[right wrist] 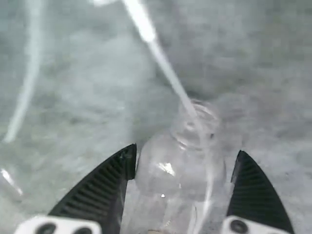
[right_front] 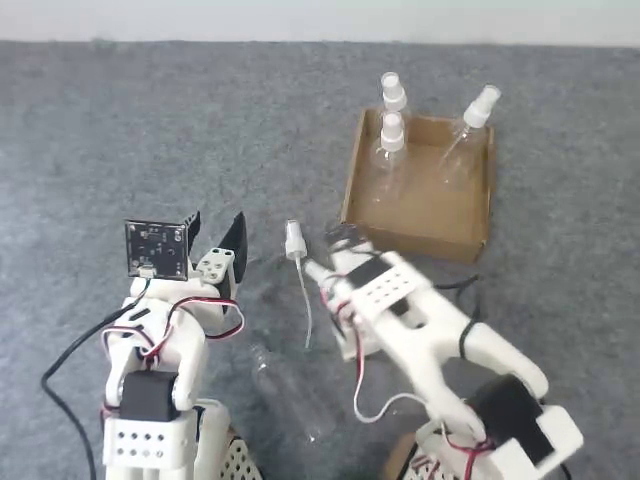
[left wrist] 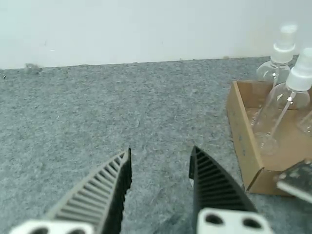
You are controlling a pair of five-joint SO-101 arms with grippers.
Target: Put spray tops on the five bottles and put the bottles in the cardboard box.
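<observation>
The left gripper [left wrist: 161, 150] hangs with jaws apart over the grey carpet [left wrist: 97, 107], the right gripper [right wrist: 186, 150] has its jaws spread either side of a clear bottle [right wrist: 170, 178] with a spray tube [right wrist: 168, 73] at its neck, and three capped bottles [right_front: 385, 165] sit in the cardboard box [right_front: 420, 237].

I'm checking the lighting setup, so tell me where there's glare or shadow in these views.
Right wrist view: small bright glints on the clear bottle. High view: soft, even light, slight shade inside the cardboard box. Left wrist view: even light, no glare.
</observation>
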